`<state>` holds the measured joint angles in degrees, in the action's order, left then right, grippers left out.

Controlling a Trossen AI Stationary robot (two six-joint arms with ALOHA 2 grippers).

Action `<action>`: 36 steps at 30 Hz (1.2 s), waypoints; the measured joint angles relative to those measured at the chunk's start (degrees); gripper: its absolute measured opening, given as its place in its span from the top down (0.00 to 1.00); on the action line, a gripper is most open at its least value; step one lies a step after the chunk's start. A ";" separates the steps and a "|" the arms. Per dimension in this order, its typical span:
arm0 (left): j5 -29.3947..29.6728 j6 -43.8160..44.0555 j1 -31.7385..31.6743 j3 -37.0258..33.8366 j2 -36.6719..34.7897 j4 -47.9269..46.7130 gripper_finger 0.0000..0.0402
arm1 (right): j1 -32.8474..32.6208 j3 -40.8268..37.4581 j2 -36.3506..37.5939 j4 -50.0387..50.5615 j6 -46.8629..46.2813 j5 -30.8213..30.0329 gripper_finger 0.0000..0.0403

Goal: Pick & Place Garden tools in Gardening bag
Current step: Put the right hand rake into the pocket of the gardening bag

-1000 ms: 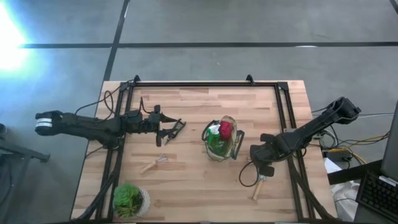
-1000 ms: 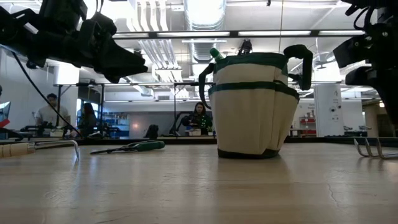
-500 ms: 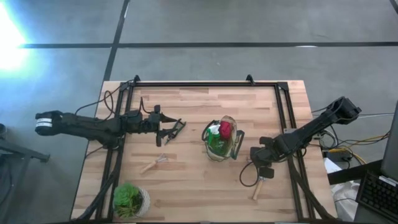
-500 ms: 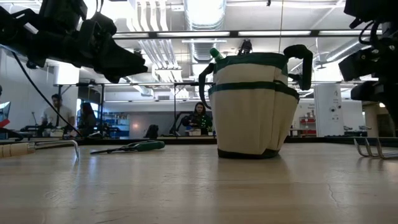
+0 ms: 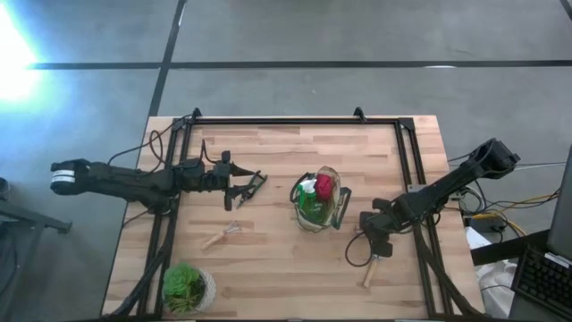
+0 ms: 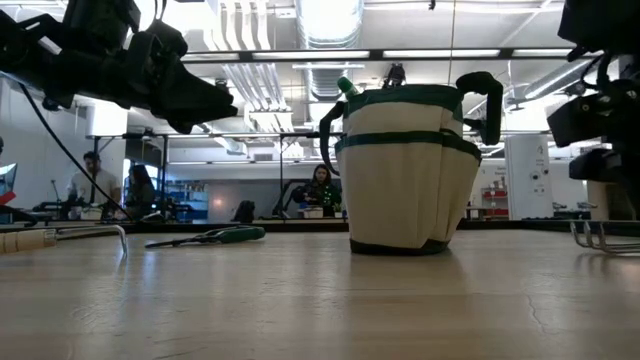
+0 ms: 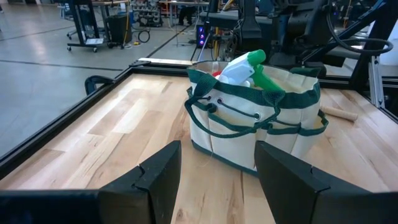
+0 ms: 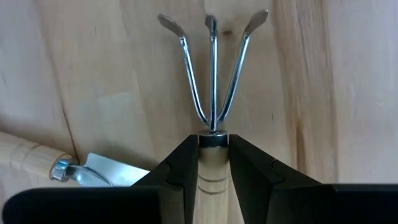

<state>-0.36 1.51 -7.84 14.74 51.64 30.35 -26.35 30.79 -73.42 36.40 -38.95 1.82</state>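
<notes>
We see the right gripper (image 8: 213, 163) has dropped lower beside the gardening bag (image 5: 318, 202) since a second ago, and its fingers now pinch the wooden handle of the rake (image 8: 212, 74) just behind the three prongs, which lie flat on the table (image 5: 286, 268); nothing else has shifted. The left gripper (image 7: 216, 167) hangs over the table on the bag's far side, jaws spread wide and holding nothing. In the bag we make out the green spray bottle (image 7: 249, 67) and a bunched red cloth-like item (image 5: 323, 186). Hard to read: part of a second wooden-handled tool with a metal blade (image 8: 93, 167) is cut off by the right fingers. Near the left gripper lie the pruners (image 5: 253, 186) and a small wooden-handled tool (image 5: 222, 234); the potted plant (image 5: 187, 286) sits at the table's corner
</notes>
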 joint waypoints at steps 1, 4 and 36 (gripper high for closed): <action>0.00 0.01 0.00 0.00 0.00 0.01 0.49 | 0.00 -0.25 0.04 -0.13 -0.43 0.14 0.80; 0.00 0.00 0.00 0.00 0.00 0.02 0.49 | 0.00 -0.98 -0.08 -0.75 -1.53 0.68 0.78; 0.00 0.01 0.00 0.00 0.00 0.00 0.49 | 0.02 -1.75 -0.09 -2.11 -0.91 1.17 0.86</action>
<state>-0.36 1.52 -7.84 14.74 51.64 30.35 -26.33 29.04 -73.52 34.29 -39.86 2.98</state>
